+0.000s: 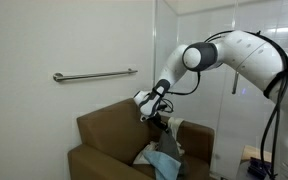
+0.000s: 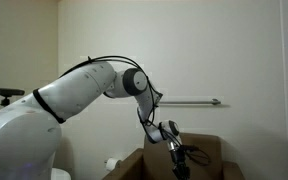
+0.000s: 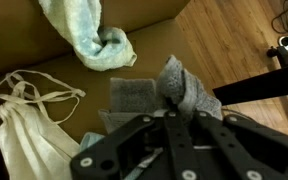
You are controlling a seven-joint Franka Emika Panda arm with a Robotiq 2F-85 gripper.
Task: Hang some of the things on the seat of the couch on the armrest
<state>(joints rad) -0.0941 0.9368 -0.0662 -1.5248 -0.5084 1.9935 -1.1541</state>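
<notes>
My gripper is shut on a grey knitted cloth and holds it above the brown couch. In an exterior view the grey cloth hangs down from the gripper near the couch's armrest. In the wrist view a pale green cloth lies crumpled on the seat. A cream drawstring bag lies on the seat at the left. The gripper also shows over the couch in an exterior view.
A metal grab rail is fixed to the white wall above the couch, also seen in an exterior view. Wooden floor lies beside the couch. A glass partition stands behind the arm.
</notes>
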